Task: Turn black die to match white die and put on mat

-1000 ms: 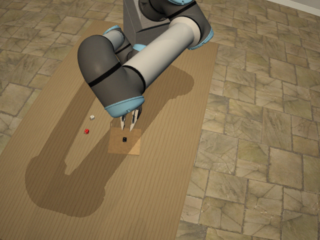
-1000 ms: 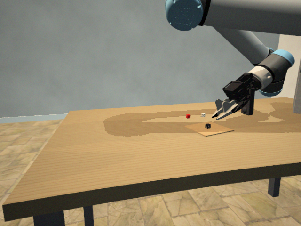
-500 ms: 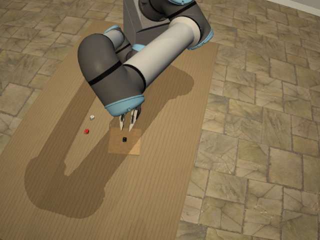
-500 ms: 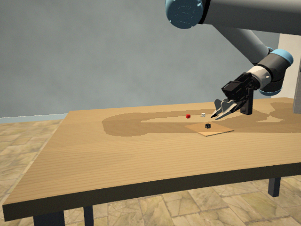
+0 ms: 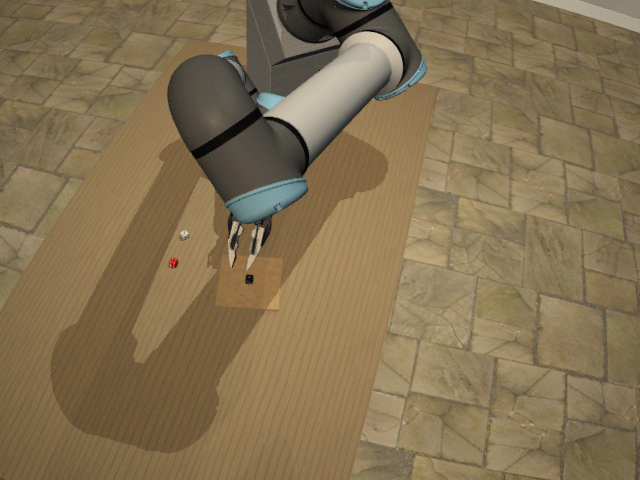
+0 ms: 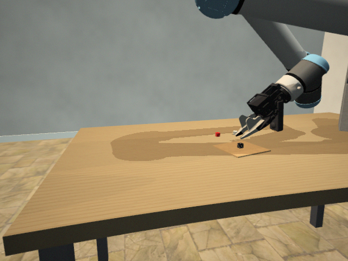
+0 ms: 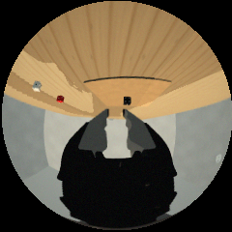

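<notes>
The black die [image 5: 249,279] lies flat on the small light brown mat [image 5: 250,289], well inside its edges; it also shows in the side view [image 6: 240,145] and the wrist view [image 7: 127,101]. The white die [image 5: 184,235] and the red die [image 5: 173,262] sit on the table left of the mat. My gripper [image 5: 240,267] hovers above the mat's back edge, tilted down toward the black die and clear of it. Its fingers stand a little apart with nothing between them [image 7: 115,112]. The numbers on top of the dice are too small to read.
The wooden table [image 6: 174,174] carries only the dice and the mat. The robot's base column [image 5: 279,46] stands at the back of the table, and the arm's elbow [image 5: 232,134] hangs over the area behind the mat.
</notes>
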`<state>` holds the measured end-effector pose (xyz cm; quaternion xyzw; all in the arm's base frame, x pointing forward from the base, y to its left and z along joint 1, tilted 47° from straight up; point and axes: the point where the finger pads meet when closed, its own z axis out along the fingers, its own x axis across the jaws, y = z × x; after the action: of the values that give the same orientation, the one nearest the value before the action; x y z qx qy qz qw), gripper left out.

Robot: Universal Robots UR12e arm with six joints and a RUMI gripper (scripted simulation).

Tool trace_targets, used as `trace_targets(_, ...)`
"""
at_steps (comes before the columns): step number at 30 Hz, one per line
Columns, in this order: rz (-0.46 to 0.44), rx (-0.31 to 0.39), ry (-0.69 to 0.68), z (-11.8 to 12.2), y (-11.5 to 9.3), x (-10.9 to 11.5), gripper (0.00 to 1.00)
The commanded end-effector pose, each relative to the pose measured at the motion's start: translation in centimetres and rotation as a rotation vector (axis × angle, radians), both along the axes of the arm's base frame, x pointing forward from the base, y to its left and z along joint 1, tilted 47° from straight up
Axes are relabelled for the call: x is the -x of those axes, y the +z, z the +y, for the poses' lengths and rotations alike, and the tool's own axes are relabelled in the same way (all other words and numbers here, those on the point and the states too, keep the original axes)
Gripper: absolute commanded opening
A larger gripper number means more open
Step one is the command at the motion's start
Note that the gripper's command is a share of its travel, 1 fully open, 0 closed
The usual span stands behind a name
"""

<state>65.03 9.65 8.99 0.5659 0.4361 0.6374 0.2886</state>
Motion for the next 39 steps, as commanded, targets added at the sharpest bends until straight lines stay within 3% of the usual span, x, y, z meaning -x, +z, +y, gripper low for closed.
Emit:
trace_targets(1, 0.035, 0.015, 0.0, -0.8, -0.1, -1.2, 0.18)
trace_targets(17, 0.215, 0.085, 0.027, -4.7, -0.1, -6.0, 0.18)
trace_targets(29, 0.359, 0.133, 0.079, -6.9, 0.7, -7.8, 0.18)
trace_targets(39, 0.471, 0.163, 0.143, -7.7, 1.8, -7.6, 0.18)
